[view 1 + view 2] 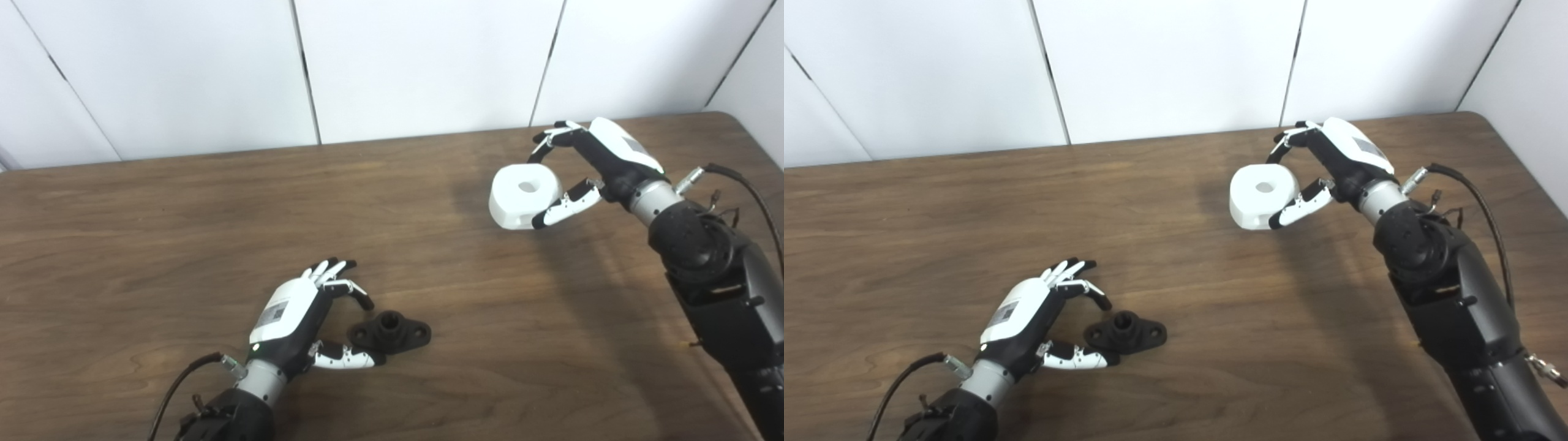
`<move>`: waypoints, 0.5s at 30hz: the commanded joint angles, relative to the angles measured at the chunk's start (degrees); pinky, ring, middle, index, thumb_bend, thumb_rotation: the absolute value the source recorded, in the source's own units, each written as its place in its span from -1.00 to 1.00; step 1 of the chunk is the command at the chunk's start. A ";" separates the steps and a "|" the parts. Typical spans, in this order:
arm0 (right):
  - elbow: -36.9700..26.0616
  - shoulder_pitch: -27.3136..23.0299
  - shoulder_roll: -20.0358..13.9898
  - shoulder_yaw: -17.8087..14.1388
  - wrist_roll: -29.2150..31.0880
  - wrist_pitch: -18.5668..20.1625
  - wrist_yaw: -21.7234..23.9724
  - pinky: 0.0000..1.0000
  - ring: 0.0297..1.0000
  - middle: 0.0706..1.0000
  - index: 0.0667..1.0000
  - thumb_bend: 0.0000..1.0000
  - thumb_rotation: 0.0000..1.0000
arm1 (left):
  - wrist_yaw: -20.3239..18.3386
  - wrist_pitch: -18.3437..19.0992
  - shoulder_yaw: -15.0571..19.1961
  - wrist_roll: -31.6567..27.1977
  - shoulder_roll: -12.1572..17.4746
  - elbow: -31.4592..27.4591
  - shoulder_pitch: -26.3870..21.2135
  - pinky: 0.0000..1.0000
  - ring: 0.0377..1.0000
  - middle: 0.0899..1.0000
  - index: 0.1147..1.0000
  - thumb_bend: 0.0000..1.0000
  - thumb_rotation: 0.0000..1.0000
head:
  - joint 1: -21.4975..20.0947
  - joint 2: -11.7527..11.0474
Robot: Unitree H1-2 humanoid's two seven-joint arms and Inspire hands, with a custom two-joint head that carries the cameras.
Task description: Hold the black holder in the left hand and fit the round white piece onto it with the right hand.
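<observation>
The left hand [306, 318], fingers spread, brackets the black holder [389, 331] lying on the table [153, 245], and should clasp it firmly, while the right hand [588, 165], well apart, grips the round white piece [523, 196].

no readable text, small grey label on back of left robot hand [283, 312] too blurred to read

The holder [390, 331] lies on the table [184, 214] near its front edge, left of centre, with the left robot hand [300, 318] just beside it on its left, thumb touching its near left end. Well apart, to the right and farther back, the round piece [525, 196] sits raised between the thumb and fingers of the right robot hand [591, 165].
</observation>
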 commanded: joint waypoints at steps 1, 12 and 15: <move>-1.93 -2.81 -1.42 -0.93 -0.31 -0.06 -0.36 0.77 0.90 0.64 -0.11 0.05 -0.73 | -0.23 -1.28 -1.17 1.59 0.76 1.08 0.44 1.00 1.00 0.87 0.09 0.83 -0.89 | -0.05 0.14; -2.05 -3.33 -1.72 -1.07 -0.11 0.37 -0.05 0.78 0.89 0.64 -0.11 0.05 -0.73 | 1.16 -2.34 -1.60 2.48 0.90 2.20 0.37 1.00 1.00 0.77 -0.16 0.06 -0.88 | -0.33 0.51; -2.05 -3.36 -1.82 -1.10 -0.23 0.32 -0.14 0.78 0.89 0.64 -0.11 0.05 -0.73 | 1.45 -2.42 -1.84 3.00 1.00 2.59 0.29 1.00 1.00 0.72 -0.16 0.05 -0.89 | -0.33 0.59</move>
